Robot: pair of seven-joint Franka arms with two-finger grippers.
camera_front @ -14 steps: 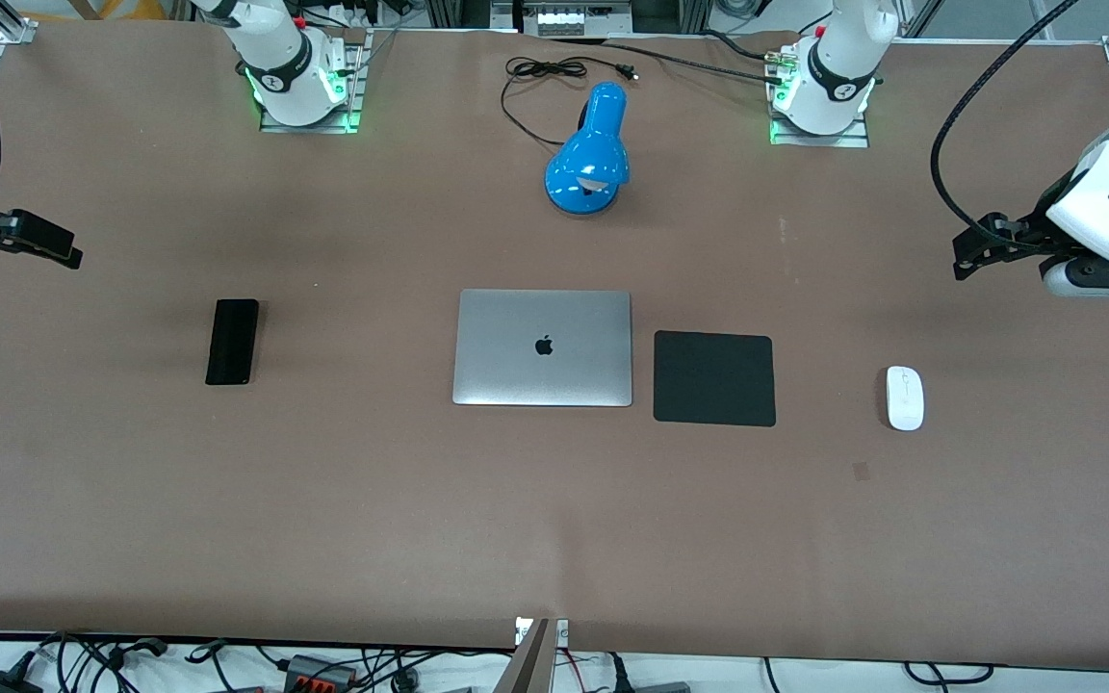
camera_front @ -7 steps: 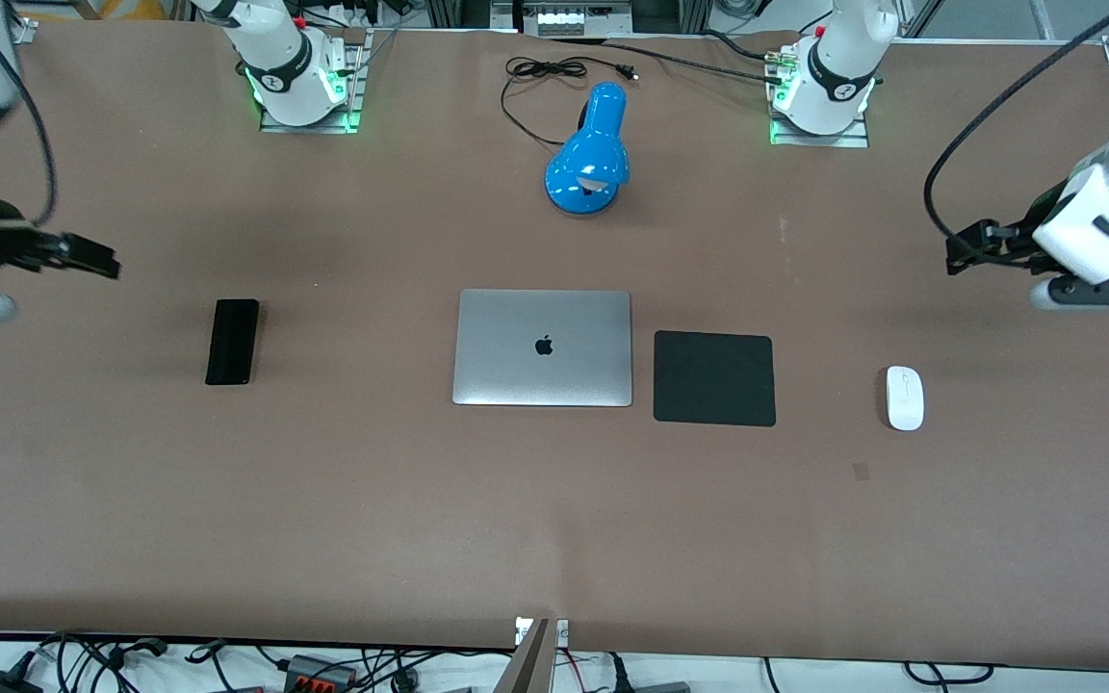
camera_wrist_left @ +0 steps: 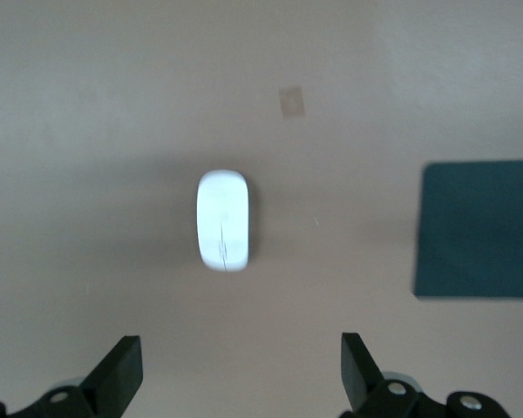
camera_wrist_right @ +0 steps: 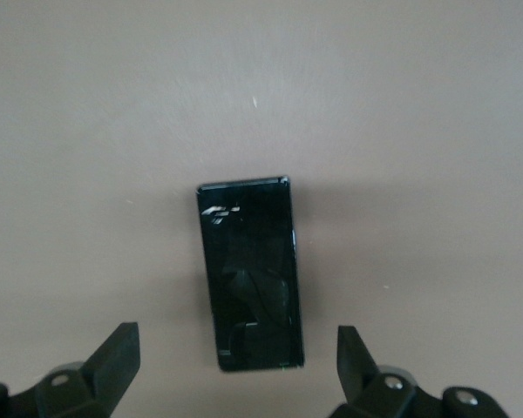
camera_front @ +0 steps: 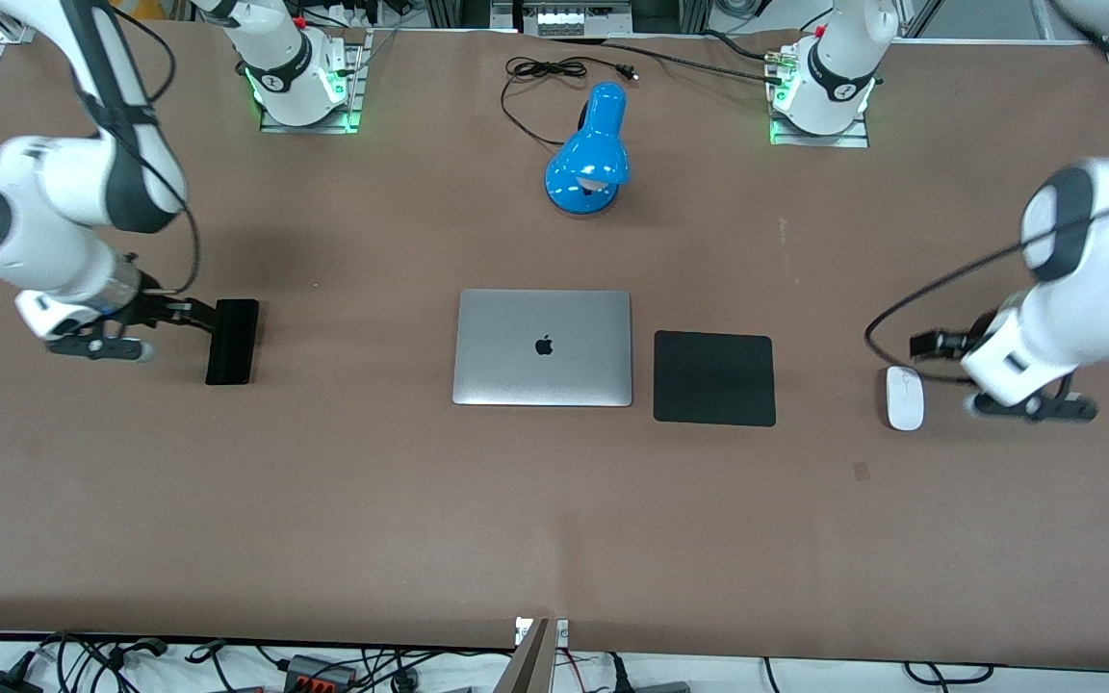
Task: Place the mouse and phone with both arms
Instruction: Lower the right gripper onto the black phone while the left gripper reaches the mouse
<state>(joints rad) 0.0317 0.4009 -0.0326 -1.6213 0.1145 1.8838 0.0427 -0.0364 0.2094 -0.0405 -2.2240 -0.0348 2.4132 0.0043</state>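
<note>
The black phone lies flat on the brown table toward the right arm's end. My right gripper is open and empty, well above the table near the phone. In the right wrist view the phone lies just ahead of my open right gripper. The white mouse lies toward the left arm's end. My left gripper is open and empty over the table beside the mouse. In the left wrist view the mouse lies ahead of my left gripper, apart from it.
A closed silver laptop lies mid-table with a black square pad beside it, between laptop and mouse; the pad also shows in the left wrist view. A blue desk lamp and its black cord sit near the arm bases.
Both arms have swung in from the table's ends and come down: the right gripper to the phone, the left gripper to the mouse. Phone and mouse have not moved.
</note>
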